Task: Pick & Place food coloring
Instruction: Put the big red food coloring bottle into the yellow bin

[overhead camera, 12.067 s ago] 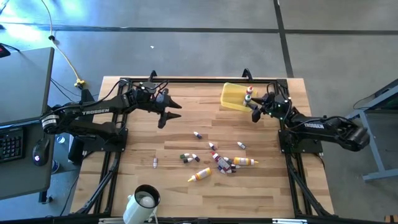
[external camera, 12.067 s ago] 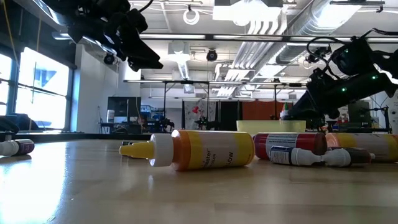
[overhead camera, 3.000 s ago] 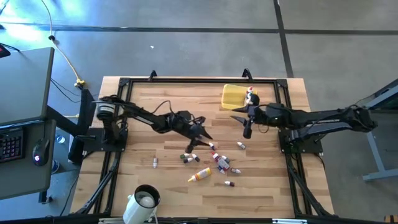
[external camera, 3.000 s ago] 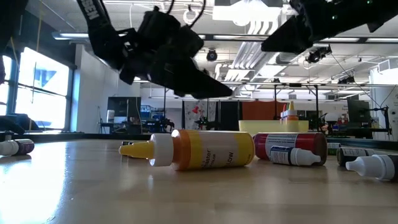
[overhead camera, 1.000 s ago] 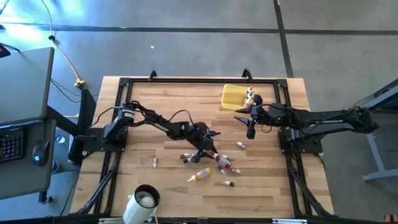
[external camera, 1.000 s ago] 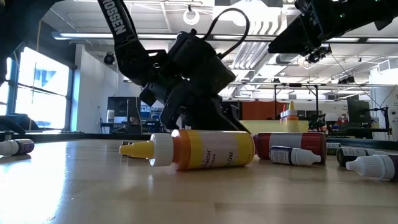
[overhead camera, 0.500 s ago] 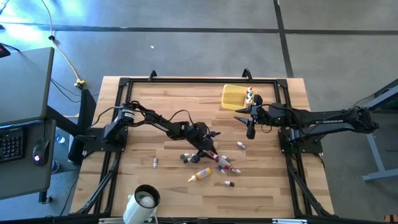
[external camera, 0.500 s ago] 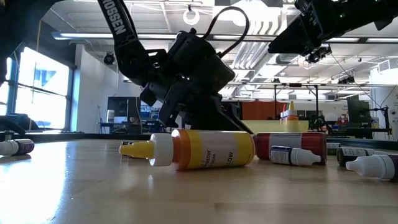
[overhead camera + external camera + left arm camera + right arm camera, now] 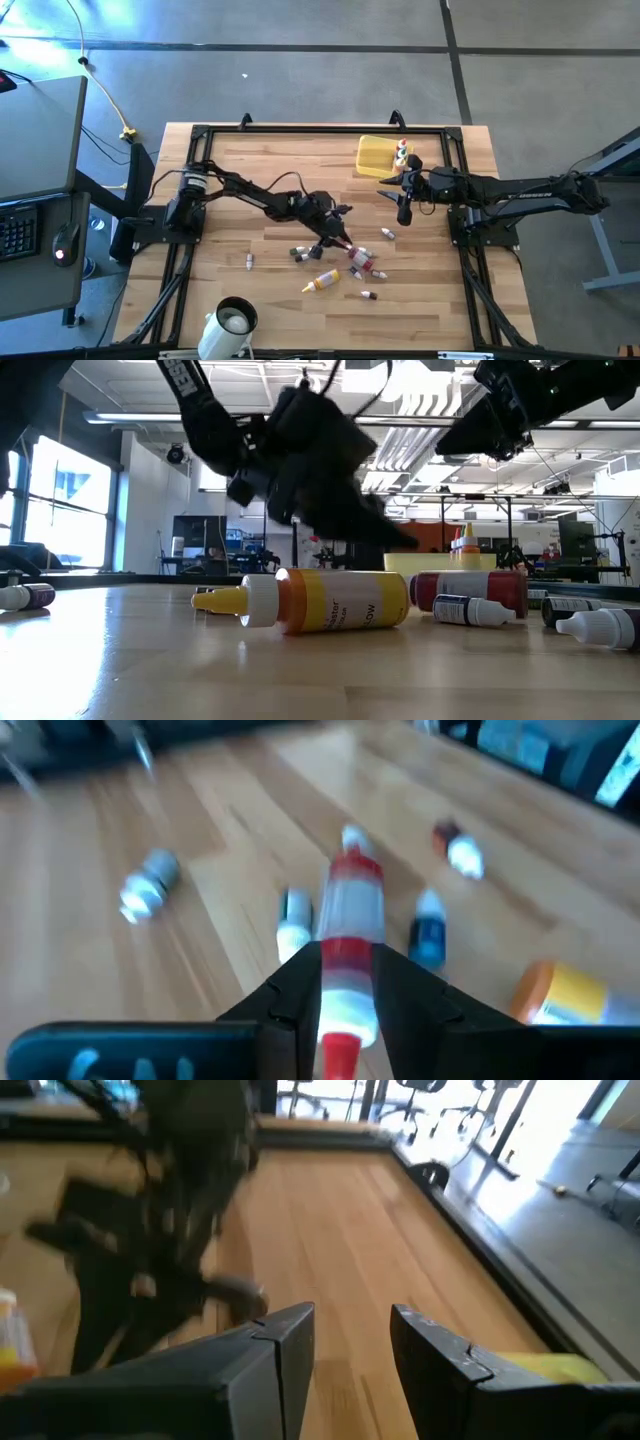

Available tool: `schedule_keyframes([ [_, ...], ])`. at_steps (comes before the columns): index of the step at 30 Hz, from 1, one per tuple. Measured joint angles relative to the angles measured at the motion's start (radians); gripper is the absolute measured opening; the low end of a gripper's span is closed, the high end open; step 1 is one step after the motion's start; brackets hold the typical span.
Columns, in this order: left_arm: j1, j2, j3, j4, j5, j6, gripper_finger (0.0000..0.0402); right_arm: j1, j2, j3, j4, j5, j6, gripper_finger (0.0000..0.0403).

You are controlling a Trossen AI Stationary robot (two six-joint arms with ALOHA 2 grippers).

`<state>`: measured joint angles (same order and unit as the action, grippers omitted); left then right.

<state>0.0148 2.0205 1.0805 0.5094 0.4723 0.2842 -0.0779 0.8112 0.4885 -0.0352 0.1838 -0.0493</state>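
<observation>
One vial: red-banded, clear, lying on worktop below left fingers (image 9: 346, 982), not gripped.
Change: a second ago left gripper (image 9: 341, 240) sat low over the pile, fingers narrowing; now still over the pile, part open and empty, blurred in low view.
Meaning: pick not done yet; closing on vial likely next.
Right gripper (image 9: 401, 208): hovers beside tray, higher than earlier, fingers (image 9: 280, 1342) spread, nothing between.
Tray (image 9: 370, 158): yellow, far edge of worktop; a few small bottles (image 9: 402, 153) standing at its right end, count unclear.
Mug (image 9: 234, 322): white, near edge, contents not discernible.
Loose pile (image 9: 360, 262): several bottles lying mid-worktop, yellow bottle (image 9: 320, 600) nearest low camera.
</observation>
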Motion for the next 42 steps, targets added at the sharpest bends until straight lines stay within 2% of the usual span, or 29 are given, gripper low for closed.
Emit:
schedule_keyframes([
  [3, 0.018, -0.076, 0.003, -0.087, -0.054, 0.027, 0.0078, 0.000, 0.000, 0.000, -0.049, 0.000, 0.000, 0.0126],
  [8, 0.063, -0.147, 0.117, -0.412, -0.261, 0.143, 0.0052, 0.000, 0.000, 0.000, -0.059, -0.023, -0.001, 0.0126],
  [11, 0.088, -0.145, 0.213, -0.605, -0.258, 0.153, 0.0036, 0.000, -0.001, 0.000, -0.058, -0.036, -0.001, 0.0126],
  [14, 0.085, -0.129, 0.265, -0.660, -0.190, 0.153, 0.0031, 0.000, 0.000, 0.000, -0.060, -0.037, -0.001, 0.0126],
  [17, 0.073, -0.124, 0.264, -0.659, -0.083, 0.156, 0.0030, 0.000, 0.000, 0.000, -0.060, -0.037, -0.002, 0.0126],
  [19, 0.057, -0.119, 0.266, -0.634, -0.051, 0.153, 0.0033, 0.000, 0.000, 0.000, -0.061, -0.037, -0.003, 0.0126],
  [23, 0.022, -0.096, 0.263, -0.603, -0.048, 0.152, 0.0063, 0.000, 0.000, 0.000, -0.059, -0.037, -0.003, 0.0126],
  [29, -0.024, 0.030, 0.268, -0.443, -0.081, 0.095, 0.0135, 0.000, 0.000, 0.000, -0.060, -0.037, -0.001, 0.0126],
  [31, -0.027, 0.036, 0.261, -0.463, -0.081, 0.081, 0.0152, 0.000, 0.000, 0.000, -0.057, -0.037, 0.000, 0.0126],
  [35, -0.030, 0.059, 0.266, -0.456, -0.107, 0.057, 0.0165, 0.000, 0.001, 0.000, -0.057, -0.037, 0.000, 0.0126],
  [42, -0.028, 0.094, 0.263, -0.463, -0.092, 0.025, 0.0166, 0.000, 0.001, 0.000, -0.058, -0.038, 0.007, 0.0126],
])
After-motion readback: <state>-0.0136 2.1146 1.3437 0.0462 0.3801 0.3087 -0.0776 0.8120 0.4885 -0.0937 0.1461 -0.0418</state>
